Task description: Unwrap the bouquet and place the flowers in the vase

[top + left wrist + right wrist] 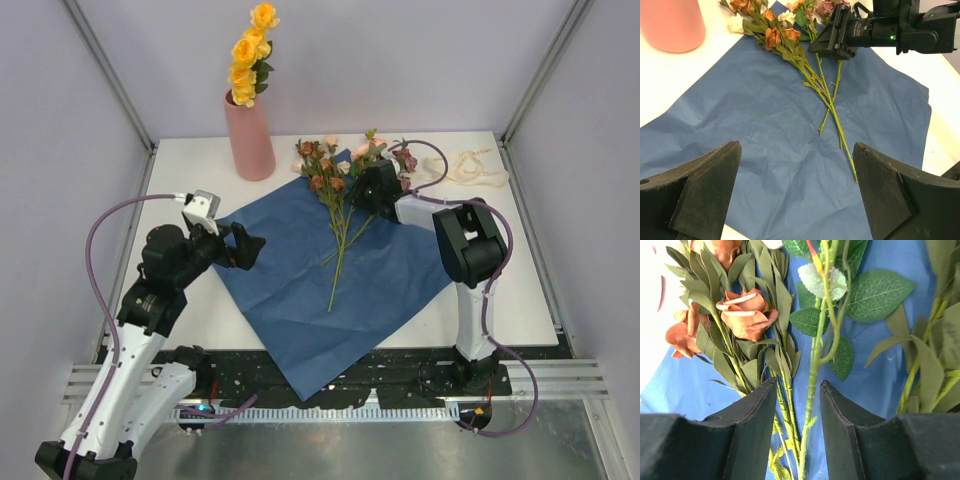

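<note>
Several yellow blooms [250, 50] are standing in the vase [250, 140], which is sitting at the back left of the counter [510, 290], just beyond the left corner of the paper [300, 310]. The paper is lying unfolded and flat, lightly creased, with its near corner hanging past the counter's near edge.

The other flowers [335, 195] are lying loose on the far part of the paper, heads pointing toward the back and stems running toward the near side. Rust, peach and mauve heads are showing among them, and a few heads are spilling over the paper's far edge onto the counter. The ribbon [470, 165] is lying in a loose heap at the back right, well apart from the paper.

The right fingers [755, 430] are reaching down over these flowers just below the heads. They are standing partly apart, straddling a green stem [812, 365] and a thinner leafy one beside it. Blue paper is showing between the stem and each finger, so they are not pinching it. A rust rose [745, 312] is lying just to one side of that stem, above one finger.

The left fingers [700, 195] are spread wide and holding nothing. They are hovering above the paper's left side, well apart from the flowers and the vase.
</note>
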